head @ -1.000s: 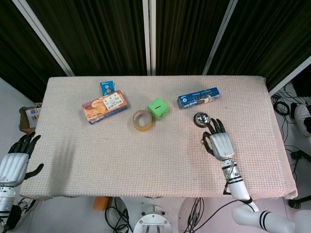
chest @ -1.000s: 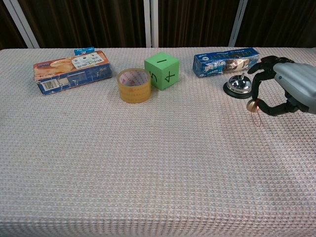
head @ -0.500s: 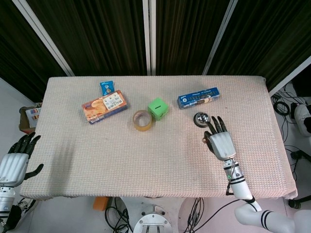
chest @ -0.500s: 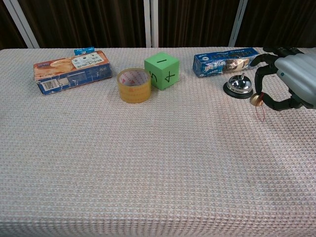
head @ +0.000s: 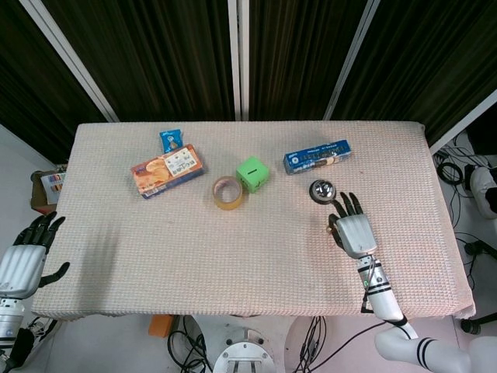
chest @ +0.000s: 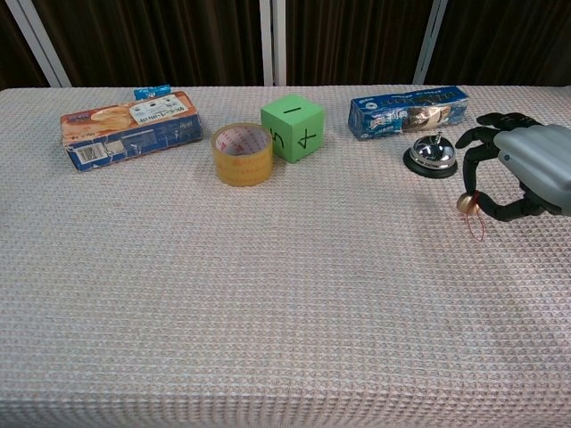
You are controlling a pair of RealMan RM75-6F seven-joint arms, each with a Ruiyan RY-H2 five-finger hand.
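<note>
Tablecloth (head: 233,249) beige, waffle-textured; dark curtains (head: 155,54) behind.

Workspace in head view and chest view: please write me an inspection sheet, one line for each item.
Surface: table under a beige woven cloth.
Job's things: small gold bell with a red string, pinched by the right hand; silver call bell just beside that hand.
Clutter: blue biscuit pack, green cube, tape roll, orange box, small blue packet.
Hands: right holds the gold bell above the cloth; left hand is off the table's left edge, fingers apart, holding nothing.
Cables: loose cables on the floor at the right.
Surroundings: dark curtains behind.
</note>
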